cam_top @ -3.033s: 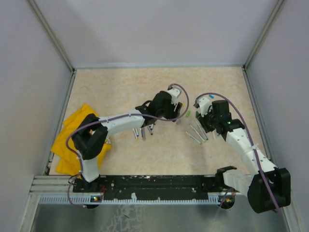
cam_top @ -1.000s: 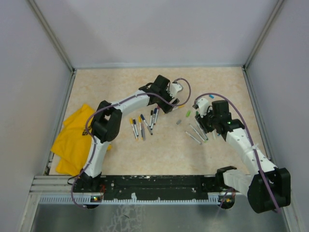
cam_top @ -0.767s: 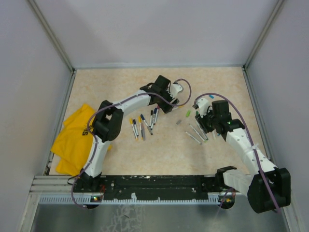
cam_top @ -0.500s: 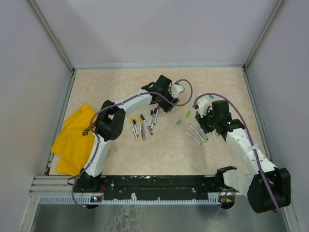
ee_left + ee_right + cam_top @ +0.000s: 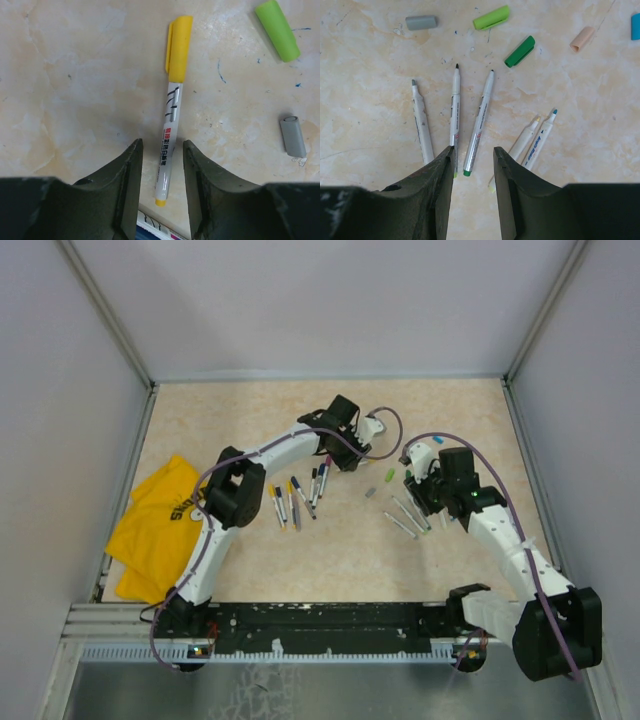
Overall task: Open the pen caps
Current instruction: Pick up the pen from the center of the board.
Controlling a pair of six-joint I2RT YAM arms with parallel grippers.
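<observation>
In the left wrist view my left gripper [image 5: 161, 148] is open, low over the table, its fingers either side of the white barrel of a pen [image 5: 170, 125] with a yellow cap [image 5: 179, 47] still on. A light green cap [image 5: 278, 31] and a grey cap [image 5: 293, 136] lie loose to its right. My right gripper [image 5: 473, 152] is open and empty above several uncapped pens [image 5: 480, 122]. Loose grey [image 5: 421, 22], light green [image 5: 491, 17], dark green [image 5: 520, 51], peach [image 5: 582, 38] and blue [image 5: 636, 26] caps lie beyond them.
In the top view a group of capped pens [image 5: 296, 496] lies near the left gripper [image 5: 348, 452], and uncapped ones [image 5: 405, 512] by the right gripper [image 5: 420, 486]. A yellow cloth [image 5: 150, 530] lies at the left edge. Walls enclose the table.
The left arm swung from over the pen group towards the far side, leaving that group uncovered; since then its elbow crept forward. The right arm has not moved.
</observation>
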